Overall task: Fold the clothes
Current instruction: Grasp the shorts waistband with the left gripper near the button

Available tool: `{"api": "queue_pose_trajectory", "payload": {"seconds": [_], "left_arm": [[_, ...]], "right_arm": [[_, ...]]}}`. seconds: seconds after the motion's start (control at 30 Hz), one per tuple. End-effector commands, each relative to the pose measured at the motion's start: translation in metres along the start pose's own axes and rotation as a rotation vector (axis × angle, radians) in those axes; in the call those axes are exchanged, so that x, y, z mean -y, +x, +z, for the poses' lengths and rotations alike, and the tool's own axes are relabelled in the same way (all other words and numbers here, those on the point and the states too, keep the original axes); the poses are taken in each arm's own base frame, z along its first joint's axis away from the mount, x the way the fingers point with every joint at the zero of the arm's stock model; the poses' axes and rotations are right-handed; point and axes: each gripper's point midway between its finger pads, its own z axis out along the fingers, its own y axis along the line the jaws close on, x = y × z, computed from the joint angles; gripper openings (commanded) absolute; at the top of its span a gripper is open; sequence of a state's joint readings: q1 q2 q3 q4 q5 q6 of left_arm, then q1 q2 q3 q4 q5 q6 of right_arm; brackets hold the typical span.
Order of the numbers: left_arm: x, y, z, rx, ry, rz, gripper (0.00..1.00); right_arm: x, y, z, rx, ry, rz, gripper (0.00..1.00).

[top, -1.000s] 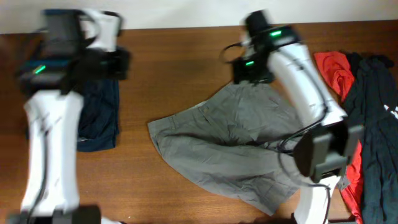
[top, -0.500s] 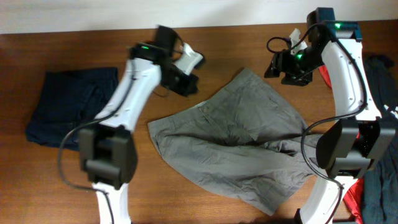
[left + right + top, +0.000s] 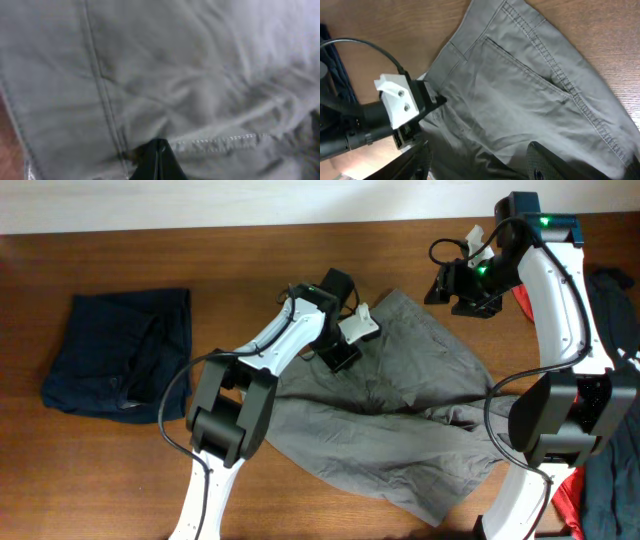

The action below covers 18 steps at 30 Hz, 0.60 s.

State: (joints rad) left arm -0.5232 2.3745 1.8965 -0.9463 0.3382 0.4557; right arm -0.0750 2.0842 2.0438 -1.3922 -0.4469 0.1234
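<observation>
We see the clothes [image 3: 400,415], a grey-khaki shorts-like piece, lying wrinkled and spread out on the tabletop [image 3: 250,260], not folded yet. The left hand [image 3: 345,348] sits right at the garment's upper-left edge, w/ fabric directly under and ahead of it. The left wrist cam is filled w/ blurry cloth, a seam and a stitched hem up close. Only a dark bit of the hand shows at the bottom of that view, so we can't tell if it's spread, pressed together or pinching cloth. In the right wrist cam its black tips meet the cloth edge, but the grip is unclear. The right hand [image 3: 480,165] is spread wide w/ nothing betw. its fingers and isn't touching the cloth. A stitched band and a pocket slit lie below and ahead of it. A navy garment [image 3: 120,355] lies well away on the left hand's outer side. A black garment [image 3: 612,310] lies on the right hand's outer side, at the tabletop edge.
</observation>
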Motion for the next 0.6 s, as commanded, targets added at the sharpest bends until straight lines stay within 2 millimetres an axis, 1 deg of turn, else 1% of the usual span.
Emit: {"api": "queue_pose_trajectory", "payload": {"seconds": [0.0,0.07,0.13,0.2,0.27,0.3,0.37,0.43,0.5,0.57], "left_arm": [[-0.062,0.030,0.019,-0.113,-0.251,-0.157,0.00],[-0.092,0.052,0.026,-0.159,-0.350,-0.270,0.00],[-0.122,0.082,0.029,-0.208,-0.430,-0.409,0.00],[-0.143,0.110,0.032,-0.232,-0.437,-0.522,0.00],[-0.165,0.137,0.031,-0.239,-0.443,-0.659,0.00],[-0.186,0.158,0.023,-0.222,-0.444,-0.761,0.00],[-0.201,0.169,0.014,-0.185,-0.417,-0.820,0.00],[-0.217,0.181,0.000,-0.160,-0.422,-0.913,0.00],[-0.227,0.191,-0.011,-0.143,-0.425,-0.991,0.00],[-0.231,0.189,-0.018,-0.093,-0.353,-1.027,0.00]], "right_arm": [[-0.010,0.002,-0.016,0.035,-0.018,-0.033,0.65],[-0.010,0.002,-0.016,0.035,-0.018,-0.033,0.65],[-0.010,0.003,-0.016,0.033,-0.017,-0.032,0.65],[-0.010,0.003,-0.016,0.031,-0.017,-0.032,0.65],[-0.010,0.003,-0.016,0.032,-0.017,-0.033,0.66],[-0.009,0.002,-0.016,0.034,-0.010,-0.033,0.67],[-0.002,0.000,-0.016,0.043,0.030,-0.034,0.71],[0.006,-0.001,-0.016,0.049,0.078,-0.033,0.75],[0.014,-0.002,-0.015,0.049,0.121,-0.030,0.77],[0.024,-0.003,-0.012,0.045,0.171,-0.023,0.80]]}}
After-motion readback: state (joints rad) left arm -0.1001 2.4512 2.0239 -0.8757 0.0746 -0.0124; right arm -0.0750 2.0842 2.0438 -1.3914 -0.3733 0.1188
